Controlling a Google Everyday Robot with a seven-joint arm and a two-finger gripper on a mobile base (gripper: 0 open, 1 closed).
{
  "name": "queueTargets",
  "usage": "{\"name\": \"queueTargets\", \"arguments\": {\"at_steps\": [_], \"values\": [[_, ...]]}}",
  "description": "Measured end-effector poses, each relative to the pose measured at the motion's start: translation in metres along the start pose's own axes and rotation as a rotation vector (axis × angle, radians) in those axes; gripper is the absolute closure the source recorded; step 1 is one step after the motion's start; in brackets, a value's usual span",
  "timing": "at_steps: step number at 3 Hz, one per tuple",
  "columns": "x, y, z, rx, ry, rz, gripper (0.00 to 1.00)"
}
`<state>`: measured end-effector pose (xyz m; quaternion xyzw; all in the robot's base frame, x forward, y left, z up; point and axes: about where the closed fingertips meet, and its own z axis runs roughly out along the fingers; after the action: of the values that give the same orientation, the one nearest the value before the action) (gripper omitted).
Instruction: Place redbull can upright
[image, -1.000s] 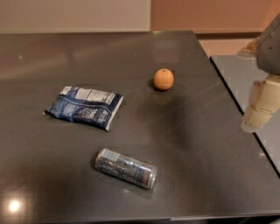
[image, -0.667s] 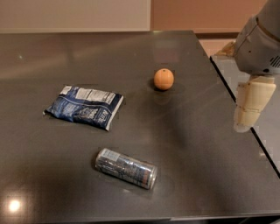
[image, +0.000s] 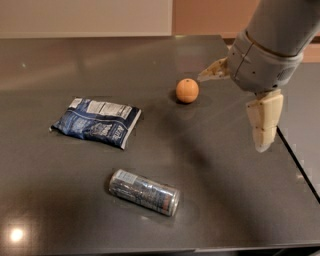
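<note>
The redbull can (image: 144, 192) lies on its side on the dark table (image: 210, 165), near the front edge, with its shiny end toward the right. My gripper (image: 231, 112) hangs over the right part of the table, well above and to the right of the can. It is open and empty, with one cream finger (image: 263, 121) pointing down and the other finger (image: 213, 70) pointing left.
A flat blue-and-white snack bag (image: 96, 122) lies left of centre. An orange ball-like fruit (image: 187, 90) sits just left of my gripper. The table's right edge (image: 295, 160) runs close to the lower finger, with a gap beyond it.
My arm has moved left, in from the right edge and over the table, closer to the orange fruit. The can, bag and fruit have not moved.
</note>
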<state>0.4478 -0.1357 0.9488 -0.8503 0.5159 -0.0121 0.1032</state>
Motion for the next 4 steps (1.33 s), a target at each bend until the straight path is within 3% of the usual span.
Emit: {"name": "queueTargets", "arguments": {"at_steps": [2, 4], "values": [[-0.049, 0.004, 0.007, -0.008, -0.012, -0.451, 0.0], [-0.088, -0.007, 0.01, -0.038, -0.097, -0.844, 0.0]]}}
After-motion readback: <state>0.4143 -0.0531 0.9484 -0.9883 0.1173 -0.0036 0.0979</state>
